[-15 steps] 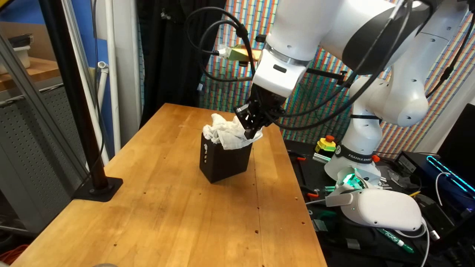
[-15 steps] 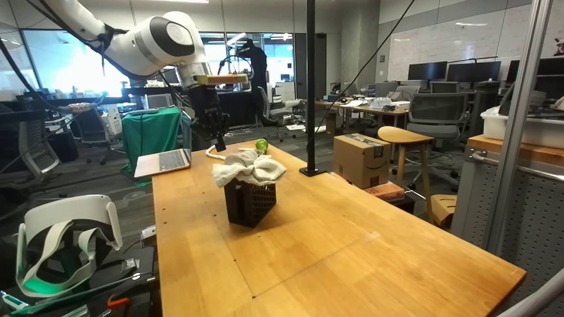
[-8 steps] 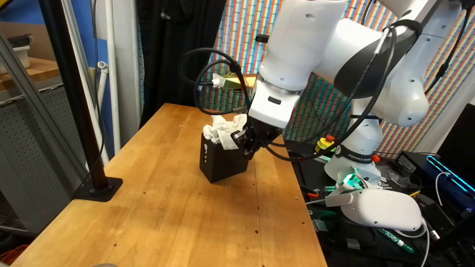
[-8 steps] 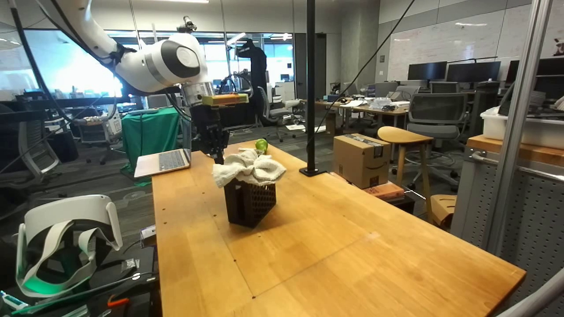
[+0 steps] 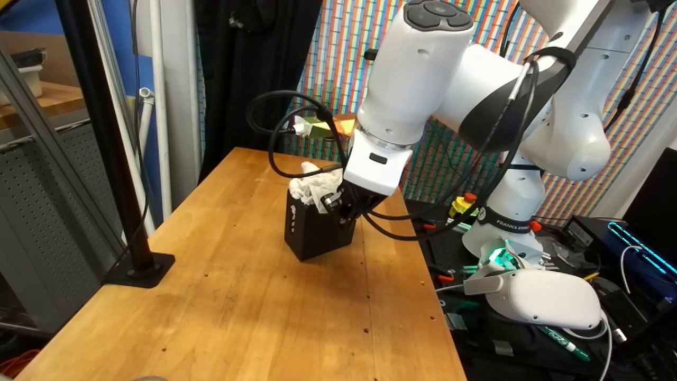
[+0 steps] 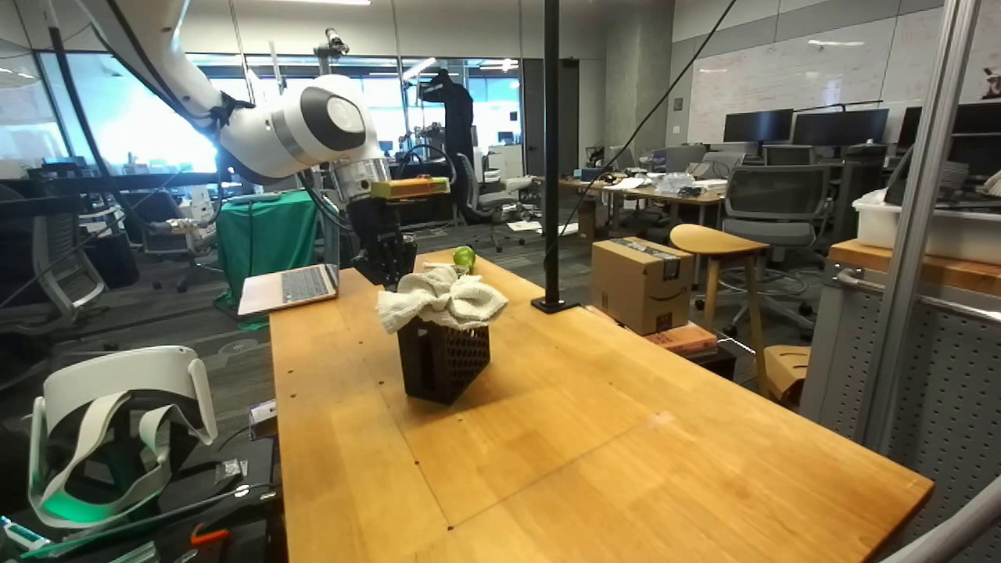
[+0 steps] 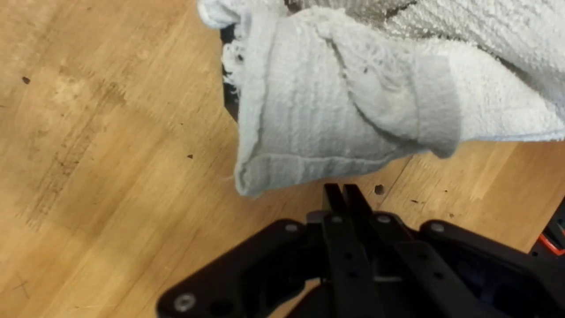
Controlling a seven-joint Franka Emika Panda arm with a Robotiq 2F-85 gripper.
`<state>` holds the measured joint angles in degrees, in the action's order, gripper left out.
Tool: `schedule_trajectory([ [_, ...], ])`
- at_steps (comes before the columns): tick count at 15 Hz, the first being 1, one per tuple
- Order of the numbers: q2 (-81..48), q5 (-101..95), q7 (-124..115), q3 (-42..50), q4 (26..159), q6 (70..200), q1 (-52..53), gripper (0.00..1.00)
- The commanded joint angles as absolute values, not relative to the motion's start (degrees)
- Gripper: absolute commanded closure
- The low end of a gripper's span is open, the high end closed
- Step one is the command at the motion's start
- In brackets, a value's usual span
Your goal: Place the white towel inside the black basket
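So the white towel (image 6: 443, 299) was bunched over the mouth of the black basket (image 6: 447, 363), folds kinda draped past the rim. Gripper (image 7: 342, 189) was clenched, its 2 jaws pressed together near the towel's hem.

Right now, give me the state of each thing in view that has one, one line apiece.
Hand: shut, nothing in its grip
Black basket: upright on the table, mouth mostly covered
White towel: bunched over the basket's mouth, edges overhanging; depth inside hidden
Laptop: open
Cardboard box: taped closed
VR headset: unworn
Background monitors: screens dark
Red button: pressed or not, cannot tell
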<state>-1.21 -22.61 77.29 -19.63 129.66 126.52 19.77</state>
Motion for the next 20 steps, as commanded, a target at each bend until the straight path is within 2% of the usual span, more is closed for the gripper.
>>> schedule_trajectory([
  [1,1.6,-26.8,74.9,-19.8,129.3,124.2,19.9,0.91],
  [11,6.7,-30.8,70.7,-19.9,130.0,117.5,19.8,0.91],
  [20,6.4,-30.4,71.1,-18.9,131.0,117.2,19.4,0.91],
])
